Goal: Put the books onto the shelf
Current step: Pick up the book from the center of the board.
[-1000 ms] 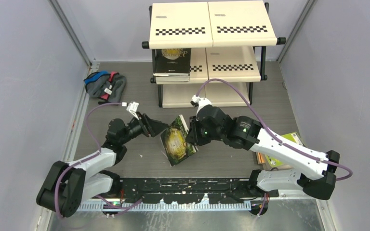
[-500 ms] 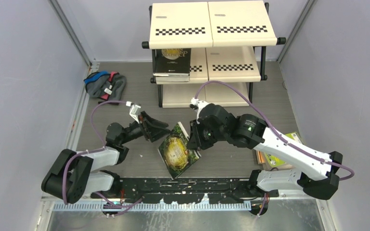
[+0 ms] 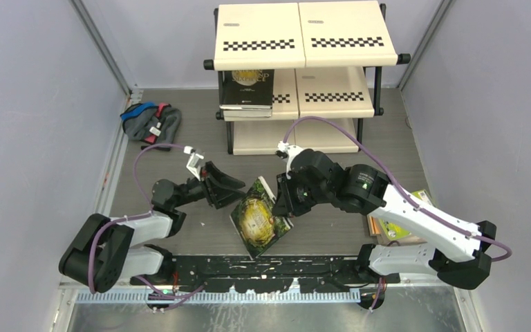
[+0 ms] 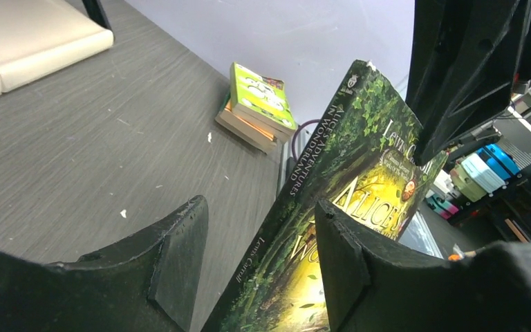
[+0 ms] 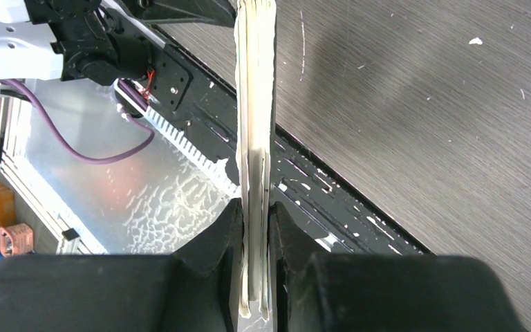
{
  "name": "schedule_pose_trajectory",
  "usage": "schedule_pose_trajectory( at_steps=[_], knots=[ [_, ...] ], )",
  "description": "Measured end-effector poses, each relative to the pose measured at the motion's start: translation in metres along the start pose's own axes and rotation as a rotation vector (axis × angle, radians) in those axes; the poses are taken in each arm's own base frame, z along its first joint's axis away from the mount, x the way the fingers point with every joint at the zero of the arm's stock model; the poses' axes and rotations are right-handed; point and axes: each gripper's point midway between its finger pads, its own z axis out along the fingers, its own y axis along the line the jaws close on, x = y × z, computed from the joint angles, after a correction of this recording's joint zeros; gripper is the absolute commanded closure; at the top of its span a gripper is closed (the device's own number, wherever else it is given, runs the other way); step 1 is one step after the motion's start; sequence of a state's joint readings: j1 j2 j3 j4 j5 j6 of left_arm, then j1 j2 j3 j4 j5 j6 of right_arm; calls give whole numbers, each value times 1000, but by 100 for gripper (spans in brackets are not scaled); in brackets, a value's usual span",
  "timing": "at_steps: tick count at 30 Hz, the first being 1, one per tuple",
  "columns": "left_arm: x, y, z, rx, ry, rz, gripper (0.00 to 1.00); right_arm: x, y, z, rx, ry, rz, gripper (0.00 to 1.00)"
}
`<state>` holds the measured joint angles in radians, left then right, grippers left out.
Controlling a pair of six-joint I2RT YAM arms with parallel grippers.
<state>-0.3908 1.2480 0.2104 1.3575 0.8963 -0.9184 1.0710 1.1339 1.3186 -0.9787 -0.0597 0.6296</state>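
The shelf (image 3: 304, 41) stands at the back, and a black book (image 3: 247, 88) lies on its middle tier. My right gripper (image 3: 285, 200) (image 5: 256, 207) is shut on the page edge of a dark green-gold book (image 3: 259, 216) (image 5: 256, 83), which it holds slanted above the floor. My left gripper (image 3: 237, 191) (image 4: 259, 207) is open. The spine of this book (image 4: 318, 180) lies between its fingers, and the left finger (image 4: 180, 249) is apart from it. More books, a lime green one (image 4: 263, 97) on top, lie stacked at the right (image 3: 394, 225).
A grey-blue cloth bundle (image 3: 151, 123) lies at the back left by the wall. A black rail (image 3: 269, 266) runs along the near edge between the arm bases. The lowest cream board of the shelf (image 4: 21, 34) shows in the left wrist view.
My left gripper has moved right up to the held book and its jaws have narrowed around the spine. The right arm has shifted slightly right with the book.
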Motion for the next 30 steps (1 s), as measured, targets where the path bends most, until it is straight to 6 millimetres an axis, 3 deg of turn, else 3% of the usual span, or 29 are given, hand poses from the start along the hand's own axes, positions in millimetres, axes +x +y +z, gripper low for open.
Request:
schedule_pose_trajectory(
  at_steps=[13, 23, 30],
  knots=[
    [25, -19, 8, 95, 109, -54, 44, 0, 0, -2, -17, 12, -16, 99],
    [38, -31, 14, 171, 187, -76, 70, 4, -5, -6, -53, 72, 8, 99],
    [48, -36, 16, 206, 243, -111, 80, 7, -15, -9, -59, 108, 13, 99]
  ],
)
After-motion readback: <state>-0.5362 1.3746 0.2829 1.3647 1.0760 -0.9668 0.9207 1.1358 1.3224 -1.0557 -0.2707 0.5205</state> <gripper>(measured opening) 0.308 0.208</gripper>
